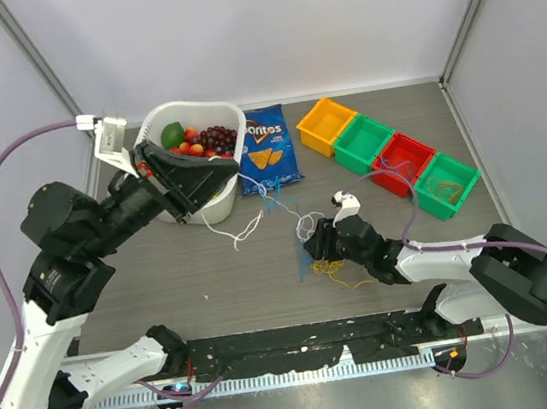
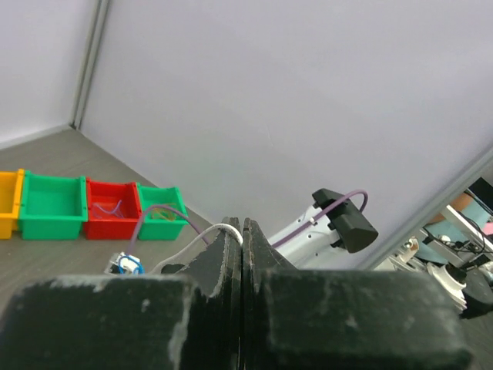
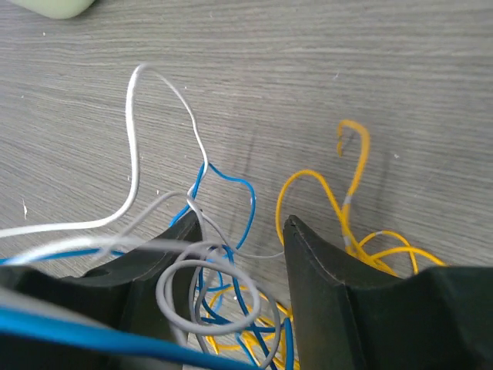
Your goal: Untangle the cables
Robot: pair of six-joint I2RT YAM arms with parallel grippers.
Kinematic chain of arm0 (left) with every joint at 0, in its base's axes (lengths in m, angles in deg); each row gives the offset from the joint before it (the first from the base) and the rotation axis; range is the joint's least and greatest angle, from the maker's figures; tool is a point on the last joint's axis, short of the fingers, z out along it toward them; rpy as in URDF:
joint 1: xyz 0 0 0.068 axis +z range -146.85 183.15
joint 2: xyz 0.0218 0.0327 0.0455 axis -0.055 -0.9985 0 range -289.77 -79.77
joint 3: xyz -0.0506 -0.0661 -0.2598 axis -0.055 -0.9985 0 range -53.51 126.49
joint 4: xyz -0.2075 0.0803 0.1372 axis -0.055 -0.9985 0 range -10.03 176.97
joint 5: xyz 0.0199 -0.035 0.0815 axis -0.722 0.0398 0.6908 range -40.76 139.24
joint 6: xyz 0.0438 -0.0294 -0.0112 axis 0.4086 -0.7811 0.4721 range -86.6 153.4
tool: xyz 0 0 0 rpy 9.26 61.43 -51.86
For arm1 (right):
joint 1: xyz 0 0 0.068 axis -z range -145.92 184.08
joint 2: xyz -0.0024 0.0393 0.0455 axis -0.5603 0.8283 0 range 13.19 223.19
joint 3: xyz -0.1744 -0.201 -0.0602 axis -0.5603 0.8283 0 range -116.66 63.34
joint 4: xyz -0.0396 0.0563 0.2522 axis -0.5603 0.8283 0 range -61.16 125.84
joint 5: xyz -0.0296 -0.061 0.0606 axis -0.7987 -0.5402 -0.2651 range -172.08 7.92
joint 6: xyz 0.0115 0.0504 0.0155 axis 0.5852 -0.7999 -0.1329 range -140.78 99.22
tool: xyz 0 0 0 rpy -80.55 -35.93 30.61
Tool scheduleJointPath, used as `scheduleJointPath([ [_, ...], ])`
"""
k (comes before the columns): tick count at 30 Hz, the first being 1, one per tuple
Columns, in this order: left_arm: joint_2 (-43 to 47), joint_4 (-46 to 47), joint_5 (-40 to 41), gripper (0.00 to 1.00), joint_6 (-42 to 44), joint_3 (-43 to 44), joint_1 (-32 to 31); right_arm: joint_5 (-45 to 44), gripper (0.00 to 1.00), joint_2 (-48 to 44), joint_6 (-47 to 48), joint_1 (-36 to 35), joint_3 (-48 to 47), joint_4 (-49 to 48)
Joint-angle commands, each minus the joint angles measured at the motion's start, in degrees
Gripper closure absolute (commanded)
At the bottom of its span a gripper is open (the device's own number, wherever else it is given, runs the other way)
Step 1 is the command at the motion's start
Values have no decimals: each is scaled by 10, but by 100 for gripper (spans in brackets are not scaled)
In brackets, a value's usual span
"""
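The cables lie as a small tangle (image 1: 331, 270) of yellow, blue and white strands on the dark wooden table, right of centre. My right gripper (image 1: 313, 251) is low over it. In the right wrist view its jaws (image 3: 240, 227) stand open, with grey-white loops (image 3: 202, 297) and blue cable (image 3: 246, 193) between them. Yellow cable (image 3: 358, 154) lies just outside the right finger. My left gripper (image 1: 211, 177) is raised beside the white bowl, shut on one white cable (image 1: 247, 230) that trails down toward the tangle. The left wrist view shows that white cable (image 2: 208, 233) coming out at the closed fingertips (image 2: 243, 225).
A white bowl (image 1: 202, 107) of fruit stands at the back left, with a blue Doritos bag (image 1: 266, 150) next to it. A diagonal row of bins runs along the back right: orange (image 1: 327, 125), green (image 1: 362, 142), red (image 1: 402, 162), green (image 1: 445, 184).
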State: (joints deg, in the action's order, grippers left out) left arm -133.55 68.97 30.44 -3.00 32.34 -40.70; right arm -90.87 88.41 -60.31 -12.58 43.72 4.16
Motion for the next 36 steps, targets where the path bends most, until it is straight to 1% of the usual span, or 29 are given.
scheduleJointPath([
  [1,-17,-40,22,100,34,53,0,-22,50,-29,43,7,-8,15],
  [2,-19,-34,10,100,27,57,0,3,48,-31,53,8,-10,14],
  [3,-23,-28,-3,100,20,58,0,21,45,-33,84,7,-19,10],
  [4,-26,-26,-11,100,12,57,0,70,39,-44,96,8,-24,10],
  [5,-30,-23,-20,100,5,52,0,98,37,-52,110,8,-36,17],
  [6,-33,-20,-29,100,0,43,0,119,29,-78,116,7,-43,24],
  [7,-35,-15,-36,100,-6,32,0,131,27,-92,123,8,-58,36],
  [8,-35,-7,-43,100,-13,20,0,150,21,-128,128,8,-77,46],
  [9,-35,1,-48,100,-20,4,0,167,20,-163,132,8,-91,62],
  [11,-34,20,-58,100,-32,-23,0,185,19,-204,140,8,-129,86],
  [13,-33,36,-62,100,-44,-46,0,187,18,-228,152,8,-166,104],
  [16,-38,52,-80,100,-60,-69,0,175,18,-224,171,8,-232,125],
  [18,-39,64,-89,100,-71,-81,0,182,20,-201,189,9,-269,131],
  [20,-39,69,-95,100,-79,-88,0,200,25,-172,190,9,-301,129],
  [21,-38,68,-97,100,-80,-89,0,225,31,-156,190,9,-309,119],
  [22,-37,68,-97,100,-80,-89,0,244,34,-148,190,9,-319,104],
  [24,-35,67,-98,100,-82,-89,0,270,40,-138,185,8,-320,79],
  [28,-34,69,-102,100,-82,-89,0,274,49,-146,190,9,-304,68],
  [29,-34,69,-102,100,-81,-89,1,267,49,-149,190,9,-298,72],
  [31,-37,68,-102,100,-79,-88,0,222,49,-161,195,8,-297,103],
  [32,-36,68,-102,100,-78,-89,0,184,45,-171,198,9,-297,134],
  [34,-38,64,-103,100,-76,-89,0,157,43,-190,208,8,-289,170],
  [36,-37,60,-103,100,-73,-89,1,152,41,-218,211,9,-272,184],
])
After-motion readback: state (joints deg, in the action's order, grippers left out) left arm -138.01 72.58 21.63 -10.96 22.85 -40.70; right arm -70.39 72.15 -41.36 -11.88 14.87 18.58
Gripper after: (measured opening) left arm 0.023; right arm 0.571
